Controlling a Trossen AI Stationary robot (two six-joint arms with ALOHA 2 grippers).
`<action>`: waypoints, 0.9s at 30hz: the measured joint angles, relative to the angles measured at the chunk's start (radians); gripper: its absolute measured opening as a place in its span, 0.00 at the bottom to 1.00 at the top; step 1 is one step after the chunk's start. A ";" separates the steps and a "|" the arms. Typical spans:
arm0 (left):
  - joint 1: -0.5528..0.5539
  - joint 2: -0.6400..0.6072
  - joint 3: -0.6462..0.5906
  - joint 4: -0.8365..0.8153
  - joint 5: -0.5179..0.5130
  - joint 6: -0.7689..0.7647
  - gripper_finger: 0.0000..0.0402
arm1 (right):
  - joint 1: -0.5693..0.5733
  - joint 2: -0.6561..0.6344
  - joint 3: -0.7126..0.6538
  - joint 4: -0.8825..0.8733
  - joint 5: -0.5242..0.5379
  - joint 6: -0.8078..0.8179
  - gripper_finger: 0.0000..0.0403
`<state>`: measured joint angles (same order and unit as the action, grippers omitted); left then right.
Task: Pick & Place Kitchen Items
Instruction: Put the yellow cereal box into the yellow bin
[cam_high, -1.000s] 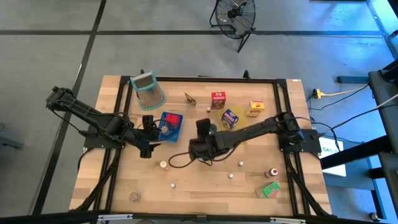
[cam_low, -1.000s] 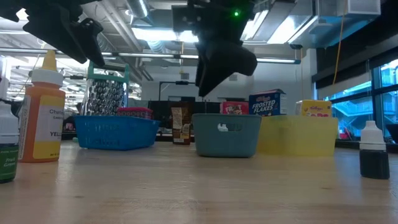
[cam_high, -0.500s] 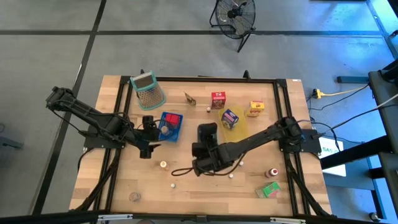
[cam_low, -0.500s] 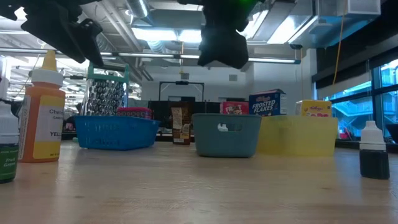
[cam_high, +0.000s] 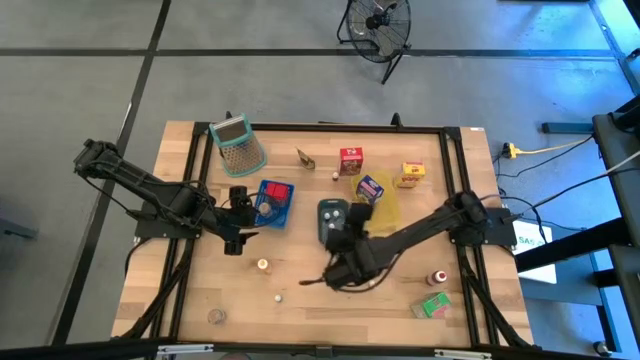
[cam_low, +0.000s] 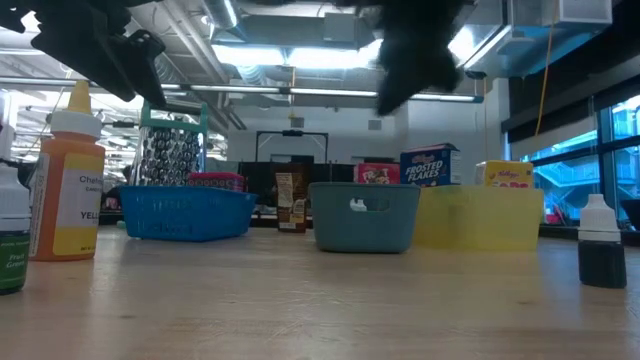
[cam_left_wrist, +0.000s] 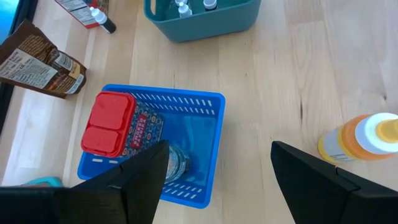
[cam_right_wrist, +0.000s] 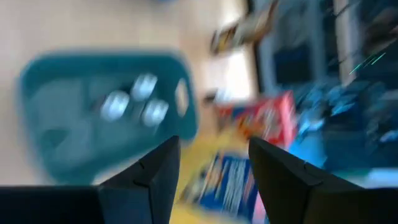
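My left gripper (cam_high: 237, 217) (cam_left_wrist: 217, 180) hovers open beside the blue tray (cam_left_wrist: 155, 149), which holds a red-lidded box (cam_left_wrist: 109, 123) and a small jar (cam_left_wrist: 176, 165). My right gripper (cam_high: 344, 246) (cam_right_wrist: 211, 180) is open and empty, in the air near the grey-blue tray (cam_high: 332, 215), which holds small white-capped bottles (cam_right_wrist: 134, 99). A red carton (cam_high: 351, 160), a yellow carton (cam_high: 411, 175) and a brown bag (cam_high: 306, 159) stand near the far edge. A blue-purple carton (cam_high: 369, 189) stands on the yellow tray (cam_high: 388, 207). A green carton (cam_high: 434, 305) and a red-capped bottle (cam_high: 437, 277) sit near the right front.
A green-rimmed grater (cam_high: 238, 145) stands at the far left. An orange bottle (cam_left_wrist: 367, 140) (cam_low: 68, 180) stands near the left gripper. Small round pieces (cam_high: 263, 265) (cam_high: 279, 297) (cam_high: 215, 316) lie toward the near edge. A dark bottle (cam_low: 602, 245) stands at the low view's right.
My right gripper has drawn back from over the grey-blue tray toward the table's near edge and somewhat to the right, turning as it went; the tray, covered a second ago, now shows in the high view. The left arm has kept still.
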<state>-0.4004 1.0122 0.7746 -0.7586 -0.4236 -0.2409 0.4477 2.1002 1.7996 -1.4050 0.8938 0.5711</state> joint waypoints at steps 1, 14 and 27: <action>0.000 0.000 0.000 0.000 0.000 0.001 0.69 | 0.008 -0.001 0.024 -0.068 -0.050 0.058 0.48; 0.000 0.000 0.000 0.007 -0.015 -0.009 0.69 | 0.052 -0.016 0.252 -0.110 -0.524 0.076 0.48; 0.001 0.000 0.000 0.007 -0.021 0.027 0.69 | 0.018 -0.015 0.257 -0.131 -0.862 0.121 0.46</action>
<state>-0.3996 1.0122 0.7746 -0.7515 -0.4448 -0.2134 0.4656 2.0850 2.0563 -1.5361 0.0314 0.6921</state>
